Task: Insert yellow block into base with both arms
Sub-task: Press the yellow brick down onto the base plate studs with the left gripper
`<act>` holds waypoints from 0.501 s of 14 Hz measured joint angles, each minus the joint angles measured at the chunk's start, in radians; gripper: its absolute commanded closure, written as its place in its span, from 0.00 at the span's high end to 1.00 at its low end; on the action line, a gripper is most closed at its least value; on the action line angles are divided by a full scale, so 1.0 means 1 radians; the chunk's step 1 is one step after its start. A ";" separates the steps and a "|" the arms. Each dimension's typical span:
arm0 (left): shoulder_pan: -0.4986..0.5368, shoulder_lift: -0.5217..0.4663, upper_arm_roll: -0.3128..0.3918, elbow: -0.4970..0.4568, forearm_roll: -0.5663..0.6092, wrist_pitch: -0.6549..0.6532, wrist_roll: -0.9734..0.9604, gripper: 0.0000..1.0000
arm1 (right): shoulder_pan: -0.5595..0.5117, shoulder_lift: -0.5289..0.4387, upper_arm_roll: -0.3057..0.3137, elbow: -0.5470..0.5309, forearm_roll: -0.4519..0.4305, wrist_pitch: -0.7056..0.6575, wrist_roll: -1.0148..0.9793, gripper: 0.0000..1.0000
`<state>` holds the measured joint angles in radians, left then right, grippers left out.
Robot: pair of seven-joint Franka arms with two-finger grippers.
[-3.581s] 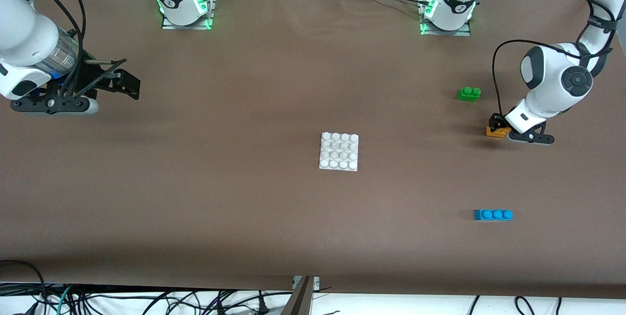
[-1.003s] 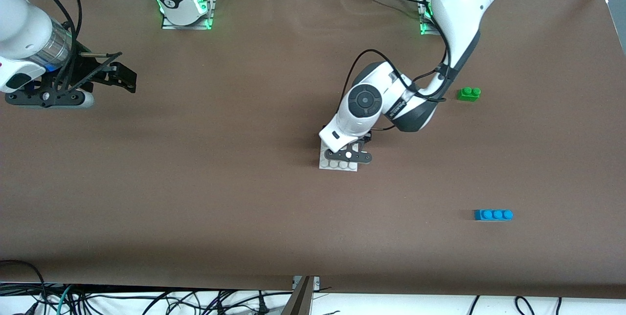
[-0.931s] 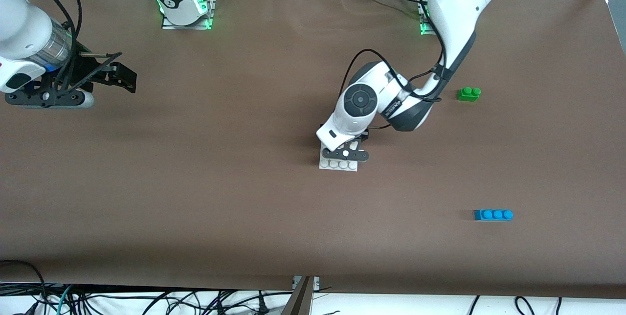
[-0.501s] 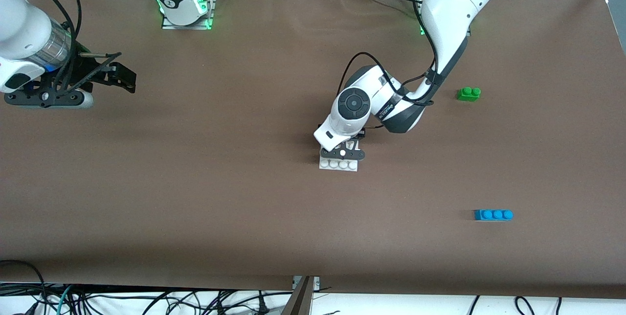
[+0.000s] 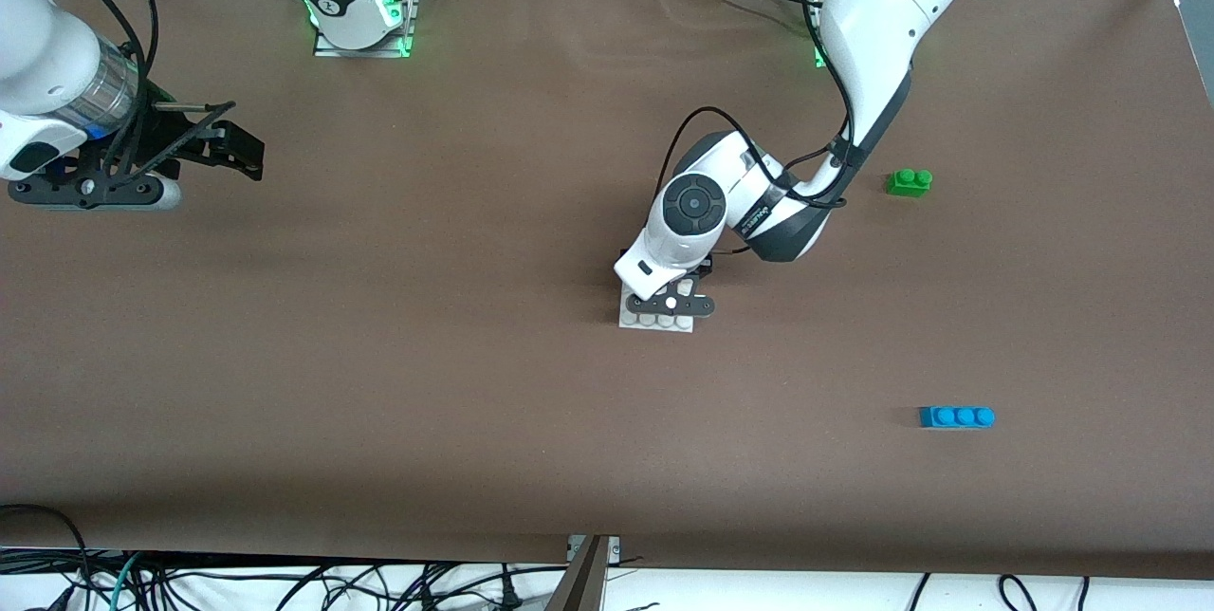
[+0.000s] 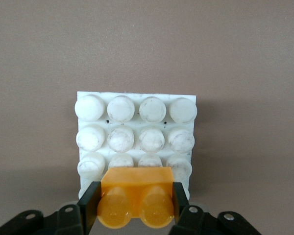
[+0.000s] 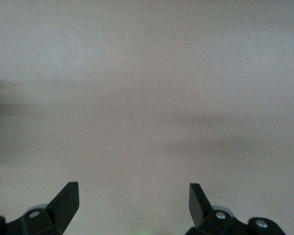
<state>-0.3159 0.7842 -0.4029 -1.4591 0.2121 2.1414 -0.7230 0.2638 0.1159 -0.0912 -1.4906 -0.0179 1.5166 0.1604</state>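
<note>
The block point(image 6: 135, 198), studs up, is hanging pinched in the left claw point(image 6: 135, 205) over the base point(image 6: 88, 97), above the stud row at the base's edge. The base is lying flat at mid-tabletop point(image 5: 379, 383). The step in hand is judged to be alignment before insertion: next, the block's underside needs squaring to 2 studs, then pressing straight down. The right claw point(image 7: 134, 201) is waiting with fingers spread over bare tabletop at the right arm's end; it may be needed to steady the base.
</note>
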 measured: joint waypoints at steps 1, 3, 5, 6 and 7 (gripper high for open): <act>0.000 0.000 0.001 0.000 0.015 0.000 -0.002 0.25 | 0.000 0.000 0.000 0.000 0.000 0.000 0.000 0.99; 0.000 0.003 0.003 -0.002 0.027 0.000 -0.006 0.25 | 0.000 0.000 0.000 0.000 0.000 0.000 0.000 0.99; -0.004 0.007 0.003 -0.003 0.028 0.002 -0.014 0.25 | 0.000 0.000 0.000 0.000 0.000 0.000 0.000 0.99; -0.006 0.007 0.003 -0.003 0.028 0.003 -0.018 0.25 | 0.000 0.000 0.000 0.000 0.000 0.000 0.000 0.99; -0.007 0.007 0.003 -0.003 0.029 0.004 -0.020 0.25 | 0.000 0.000 0.000 0.000 0.000 0.000 0.000 0.99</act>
<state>-0.3227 0.7911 -0.3996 -1.4622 0.2407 2.1449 -0.7434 0.2638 0.1159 -0.0911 -1.4906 -0.0179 1.5165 0.1604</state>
